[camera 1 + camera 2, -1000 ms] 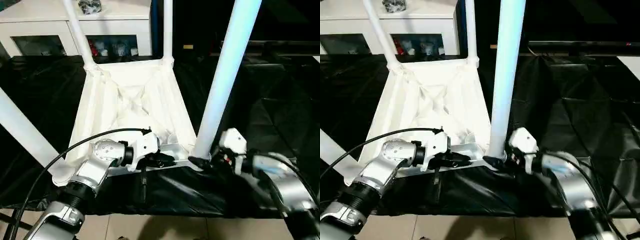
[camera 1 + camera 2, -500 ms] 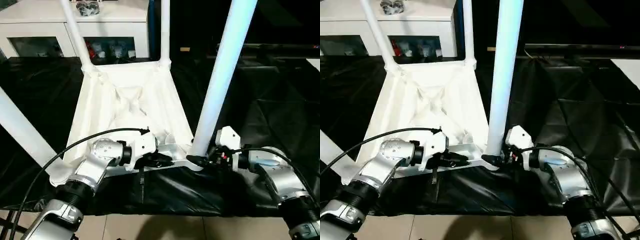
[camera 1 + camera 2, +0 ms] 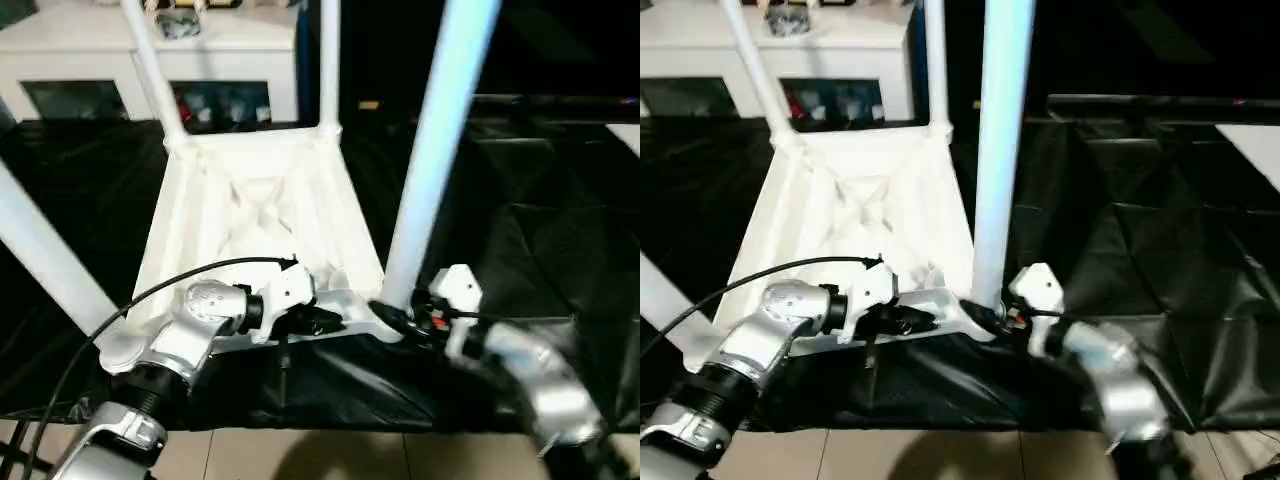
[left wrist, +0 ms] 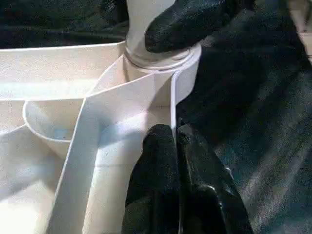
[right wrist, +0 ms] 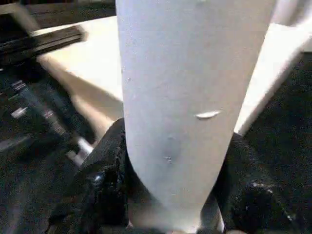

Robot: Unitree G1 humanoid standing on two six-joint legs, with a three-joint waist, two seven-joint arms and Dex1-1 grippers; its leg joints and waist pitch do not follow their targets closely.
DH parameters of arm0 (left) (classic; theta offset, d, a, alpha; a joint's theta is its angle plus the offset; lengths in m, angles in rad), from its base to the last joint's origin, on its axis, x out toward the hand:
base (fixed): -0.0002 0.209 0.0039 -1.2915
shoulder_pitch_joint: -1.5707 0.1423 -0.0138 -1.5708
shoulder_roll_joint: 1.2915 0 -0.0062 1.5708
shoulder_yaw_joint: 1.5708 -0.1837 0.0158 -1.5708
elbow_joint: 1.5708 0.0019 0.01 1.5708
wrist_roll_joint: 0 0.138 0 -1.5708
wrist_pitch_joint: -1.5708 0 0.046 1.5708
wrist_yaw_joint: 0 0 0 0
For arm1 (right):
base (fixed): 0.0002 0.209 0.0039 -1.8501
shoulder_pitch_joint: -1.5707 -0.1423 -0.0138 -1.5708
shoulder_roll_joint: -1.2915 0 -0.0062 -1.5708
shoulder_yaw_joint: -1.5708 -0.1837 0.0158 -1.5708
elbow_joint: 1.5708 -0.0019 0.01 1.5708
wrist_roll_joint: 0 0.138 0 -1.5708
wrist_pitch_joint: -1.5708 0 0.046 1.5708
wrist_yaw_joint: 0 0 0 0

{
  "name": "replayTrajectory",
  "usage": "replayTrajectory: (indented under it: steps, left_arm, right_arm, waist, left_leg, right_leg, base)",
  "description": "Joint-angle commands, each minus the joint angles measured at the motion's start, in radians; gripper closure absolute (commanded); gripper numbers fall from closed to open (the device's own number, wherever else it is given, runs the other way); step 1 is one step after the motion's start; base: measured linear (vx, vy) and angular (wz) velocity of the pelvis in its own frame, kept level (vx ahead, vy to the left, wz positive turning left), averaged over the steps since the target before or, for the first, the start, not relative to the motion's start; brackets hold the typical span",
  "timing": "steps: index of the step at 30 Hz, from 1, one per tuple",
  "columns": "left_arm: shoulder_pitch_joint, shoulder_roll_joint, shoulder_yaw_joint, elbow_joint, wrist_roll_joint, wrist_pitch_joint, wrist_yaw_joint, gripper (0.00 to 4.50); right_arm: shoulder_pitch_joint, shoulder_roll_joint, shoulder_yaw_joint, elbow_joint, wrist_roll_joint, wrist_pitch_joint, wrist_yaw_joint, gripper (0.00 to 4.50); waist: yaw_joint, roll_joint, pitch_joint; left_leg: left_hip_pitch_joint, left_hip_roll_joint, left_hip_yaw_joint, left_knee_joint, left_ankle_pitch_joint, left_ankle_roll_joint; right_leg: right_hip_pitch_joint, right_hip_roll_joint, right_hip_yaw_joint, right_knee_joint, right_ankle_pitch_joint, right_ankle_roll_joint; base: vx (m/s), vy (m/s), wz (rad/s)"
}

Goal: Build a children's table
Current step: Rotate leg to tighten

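Both pincers are working the near right corner of the upturned tabletop [image 3: 260, 215]. My left gripper [image 4: 174, 146] is pinched shut on the thin near rim of the tabletop, one black finger on each side of that wall, just left of the corner socket. My right gripper [image 3: 385, 315] sits at the foot of the near right leg [image 3: 430, 160]; from its wrist camera I see a black finger [image 5: 105, 180] on either side of the tube, pressed against it right above the socket, so I read it as clamped on that leg.

I see the children's table lying upside down in the middle of the scene, ribbed underside facing up, on a black crinkled sheet [image 3: 540, 230] that covers the work surface. Four white legs stand up from its corners: the far left leg [image 3: 155, 70], the far right leg [image 3: 330, 60], the near left leg [image 3: 45, 260] leaning out toward the left, and the one I am holding.

Beyond the sheet, at the far left, stands a white cabinet [image 3: 240, 45] with glass doors and small coloured items behind them; some small objects sit on its top. Near me, below the sheet's edge, I make out pale floor tiles [image 3: 330, 465]. Far right of the room is dark.
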Motion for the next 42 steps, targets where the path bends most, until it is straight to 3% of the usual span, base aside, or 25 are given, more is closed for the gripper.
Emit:
replayTrajectory:
  steps: [1,4,5,6,7,8,9,10,11,12,13,14,15,16,17,19,22,23,24,25,26,28,34,36,42]
  left_arm:
    - [0.028,-0.066,-0.065,0.017,0.052,0.048,0.056,4.50]
    - [0.026,-0.125,-0.076,0.008,0.076,0.091,0.135,4.50]
    - [0.020,-0.141,-0.082,0.002,0.087,0.105,0.161,4.50]
    - [0.013,-0.150,-0.086,0.000,0.092,0.115,0.175,4.50]
    - [0.010,-0.153,-0.087,-0.002,0.093,0.119,0.178,4.50]
    - [0.006,-0.156,-0.089,-0.004,0.094,0.125,0.182,4.50]
    - [0.002,-0.158,-0.091,-0.011,0.095,0.132,0.184,4.50]
    - [0.001,-0.158,-0.091,-0.014,0.096,0.135,0.184,4.50]
    - [0.001,-0.158,-0.091,-0.014,0.096,0.135,0.184,4.50]
    - [0.003,-0.149,-0.093,-0.026,0.099,0.136,0.175,4.50]
    - [0.005,-0.144,-0.092,-0.030,0.101,0.133,0.171,4.50]
    - [0.008,-0.138,-0.089,-0.037,0.103,0.134,0.165,4.50]
    - [0.010,-0.133,-0.088,-0.040,0.104,0.134,0.162,4.50]
    - [0.013,-0.126,-0.086,-0.044,0.104,0.133,0.157,4.50]
    - [0.017,-0.110,-0.081,-0.048,0.101,0.123,0.141,4.50]
    - [0.017,-0.096,-0.077,-0.046,0.101,0.109,0.129,4.50]
    - [0.019,-0.075,-0.073,-0.045,0.097,0.075,0.104,4.50]
    - [0.017,-0.040,-0.063,-0.029,0.094,0.030,0.073,4.50]
    - [0.014,-0.026,-0.063,-0.019,0.096,0.008,0.059,4.50]
    - [0.012,-0.014,-0.063,-0.011,0.097,-0.009,0.047,4.50]
    - [0.007,0.007,-0.063,0.005,0.097,-0.040,0.022,4.50]
    - [0.004,0.018,-0.064,0.015,0.096,-0.059,0.007,4.50]
    - [-0.027,0.035,-0.061,0.084,0.065,-0.151,-0.100,4.50]
    - [-0.039,0.037,-0.062,0.107,0.059,-0.175,-0.126,4.50]
    - [-0.094,0.029,-0.060,0.211,0.026,-0.276,-0.216,4.50]
  right_arm:
    - [0.024,0.079,0.053,0.012,-0.057,0.082,-0.117,2.53]
    - [0.019,0.215,0.055,0.035,-0.107,0.125,-0.332,2.54]
    - [0.004,0.254,0.061,0.049,-0.136,0.131,-0.411,2.54]
    - [-0.016,0.282,0.058,0.068,-0.152,0.142,-0.471,2.54]
    - [-0.028,0.293,0.055,0.078,-0.159,0.145,-0.498,2.54]
    - [-0.042,0.307,0.051,0.090,-0.168,0.149,-0.531,2.54]
    - [-0.065,0.328,0.047,0.106,-0.176,0.142,-0.560,2.54]
    - [-0.073,0.337,0.047,0.110,-0.176,0.136,-0.565,2.54]
    - [-0.073,0.337,0.047,0.110,-0.176,0.136,-0.565,2.19]
    - [-0.083,0.348,0.042,0.106,-0.173,0.111,-0.562,1.98]
    - [-0.085,0.351,0.038,0.102,-0.170,0.101,-0.558,1.84]
    - [-0.084,0.359,0.030,0.097,-0.165,0.093,-0.557,1.78]
    - [-0.084,0.361,0.027,0.095,-0.163,0.093,-0.554,1.78]
    - [-0.083,0.362,0.024,0.092,-0.160,0.092,-0.551,1.56]
    - [-0.082,0.352,0.024,0.084,-0.161,0.091,-0.536,1.42]
    - [-0.082,0.339,0.022,0.077,-0.164,0.086,-0.528,1.30]
    - [-0.077,0.315,0.020,0.060,-0.173,0.085,-0.528,1.03]
    - [-0.053,0.248,0.017,0.007,-0.172,0.082,-0.482,1.03]
    - [-0.035,0.213,0.016,-0.023,-0.161,0.082,-0.440,1.03]
    - [-0.022,0.186,0.014,-0.047,-0.152,0.083,-0.407,1.03]
    - [0.013,0.123,0.000,-0.105,-0.113,0.079,-0.314,1.03]
    - [0.034,0.085,-0.012,-0.140,-0.086,0.076,-0.254,1.03]
    - [0.140,-0.148,-0.113,-0.295,0.101,0.081,0.084,1.03]
    - [0.150,-0.197,-0.155,-0.297,0.129,0.087,0.126,1.03]
    - [0.152,-0.324,-0.303,-0.279,0.207,0.116,0.158,1.03]
  waist:
    - [-0.009,0.000,-0.012]
    - [-0.033,0.013,0.011]
    - [-0.048,0.025,0.022]
    - [-0.063,0.041,0.041]
    - [-0.054,0.055,0.047]
    - [0.021,0.082,0.040]
    - [0.027,0.046,0.036]
    - [0.019,-0.005,0.028]
    - [0.008,-0.041,0.015]
    - [0.006,-0.032,0.049]
    - [0.012,-0.002,0.048]
    - [0.002,0.015,0.029]
    - [-0.006,0.024,0.021]
    - [-0.010,0.039,0.027]
    - [-0.012,0.039,0.021]
    - [-0.015,0.030,0.036]
    - [-0.009,0.027,0.025]
    - [-0.005,0.018,0.013]
    - [0.002,0.017,0.002]
    - [0.004,0.009,-0.007]
    - [0.008,0.016,-0.009]
    - [0.020,0.012,-0.020]
    - [0.029,0.014,-0.038]
    - [0.027,0.023,-0.042]
    - [0.032,0.013,-0.040]
  left_leg:
    - [0.010,-0.004,-0.004,-0.078,-0.514,-0.017]
    - [0.015,-0.011,-0.028,-0.092,-0.627,-0.030]
    - [0.024,-0.006,-0.039,-0.105,-0.717,-0.032]
    - [0.026,0.008,-0.054,-0.135,-0.836,-0.028]
    - [-0.012,0.029,-0.050,-0.181,-0.902,-0.026]
    - [-0.103,0.043,-0.015,-0.236,-0.994,-0.049]
    - [-0.047,0.035,0.018,-0.232,-0.882,-0.027]
    - [0.033,0.006,0.007,-0.135,-0.723,-0.040]
    - [0.114,-0.036,0.002,0.005,-0.494,-0.032]
    - [0.037,-0.059,-0.052,0.073,-0.172,0.038]
    - [-0.047,-0.021,-0.083,-0.028,-0.141,-0.004]
    - [-0.035,-0.016,-0.079,-0.076,-0.247,-0.048]
    - [-0.028,-0.017,-0.080,-0.081,-0.282,-0.054]
    - [0.009,-0.008,-0.063,-0.091,-0.445,-0.031]
    - [0.011,-0.007,-0.060,-0.091,-0.462,-0.028]
    - [-0.004,-0.008,-0.057,-0.101,-0.528,-0.032]
    - [-0.004,-0.005,-0.054,-0.102,-0.476,-0.027]
    - [-0.010,-0.005,-0.048,-0.101,-0.378,-0.012]
    - [-0.004,-0.002,-0.037,-0.090,-0.270,0.015]
    - [0.002,-0.001,-0.032,-0.084,-0.243,0.031]
    - [0.005,0.002,-0.022,-0.073,-0.206,0.050]
    - [-0.016,0.001,-0.010,-0.061,-0.075,0.088]
    - [-0.019,0.000,-0.006,-0.045,-0.034,0.127]
    - [-0.016,0.004,-0.006,-0.043,-0.050,0.129]
    - [-0.007,0.010,0.008,-0.048,-0.161,0.103]
  right_leg:
    - [0.002,-0.022,0.009,-0.118,-0.658,-0.075]
    - [0.000,-0.017,-0.025,-0.150,-0.753,-0.009]
    - [0.006,-0.007,-0.054,-0.167,-0.739,-0.003]
    - [0.032,0.012,-0.099,-0.164,-0.662,-0.007]
    - [0.078,0.021,-0.104,-0.096,-0.556,-0.033]
    - [0.154,0.006,-0.073,0.081,-0.216,-0.069]
    - [0.111,0.014,0.001,0.115,-0.345,-0.043]
    - [0.033,-0.022,0.043,-0.003,-0.693,0.010]
    - [-0.054,-0.059,0.030,-0.129,-0.959,0.020]
    - [-0.019,-0.138,0.078,-0.186,-1.187,-0.039]
    - [0.074,-0.127,0.037,-0.116,-0.931,-0.074]
    - [0.057,-0.036,0.004,-0.064,-0.529,-0.110]
    - [0.056,-0.021,0.004,-0.047,-0.374,-0.128]
    - [0.031,-0.021,0.016,-0.064,-0.308,-0.180]
    - [0.034,-0.025,0.021,-0.069,-0.326,-0.187]
    - [0.030,-0.028,0.029,-0.083,-0.462,-0.161]
    - [0.032,-0.037,0.037,-0.088,-0.453,-0.141]
    - [0.045,-0.035,0.036,-0.082,-0.347,-0.154]
    - [0.044,-0.031,0.038,-0.075,-0.207,-0.175]
    - [0.045,-0.030,0.037,-0.074,-0.169,-0.191]
    - [0.040,-0.029,0.040,-0.064,-0.080,-0.229]
    - [0.066,-0.031,0.031,-0.042,0.106,-0.246]
    - [0.076,-0.024,0.028,-0.030,0.226,-0.258]
    - [0.071,-0.029,0.024,-0.032,0.169,-0.269]
    - [0.066,-0.033,0.026,-0.050,-0.049,-0.279]
  base:
    - [-0.073,0.017,-0.05]
    - [-0.074,0.027,-0.09]
    - [-0.071,0.034,-0.11]
    - [-0.083,0.037,-0.09]
    - [-0.134,0.043,-0.03]
    - [-0.134,0.043,-0.03]
    - [-0.119,-0.005,0.17]
    - [-0.002,-0.103,0.08]
    - [-0.002,-0.103,0.08]
    - [0.046,-0.026,-0.46]
    - [0.031,0.106,-0.51]
    - [0.031,0.106,-0.51]
    - [-0.007,0.064,-0.04]
    - [-0.023,0.000,0.18]
    - [-0.023,0.000,0.18]
    - [0.000,0.000,0.00]
    - [0.000,0.000,0.00]
    - [0.000,0.000,0.00]
    - [0.055,-0.017,0.07]
    - [0.082,-0.031,0.19]
    - [0.082,-0.031,0.19]
    - [0.083,-0.032,0.04]
    - [0.040,-0.006,-0.01]
    - [0.000,0.000,0.00]
    - [0.000,0.000,0.00]
